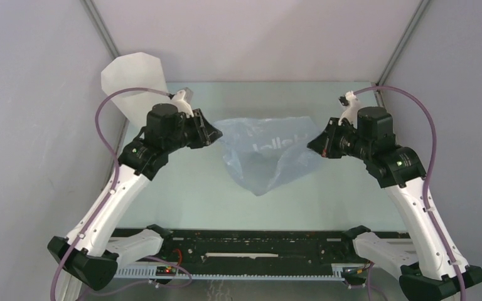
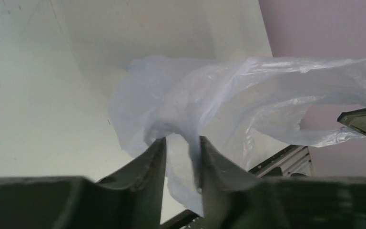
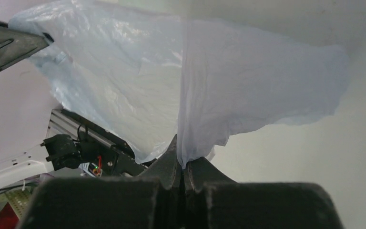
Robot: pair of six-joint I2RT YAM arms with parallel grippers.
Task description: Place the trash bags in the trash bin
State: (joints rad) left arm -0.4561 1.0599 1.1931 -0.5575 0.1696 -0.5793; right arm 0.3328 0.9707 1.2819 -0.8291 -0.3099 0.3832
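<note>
Behind left arm (image 1: 139, 164), half-hidden trash bin (image 1: 132, 76)

White lettering picked out on the plastic bag (image 1: 270, 153), "Hello" read across its wrinkled front, first letter partly creased, no other text made out.

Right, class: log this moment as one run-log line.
left gripper: jaws parted around trash bag | right gripper: jaws shut on trash bag | trash bin: far-left corner, bag not inside

Trash bin (image 1: 134, 80) stands back-left of trash bag (image 1: 270, 160).
</note>
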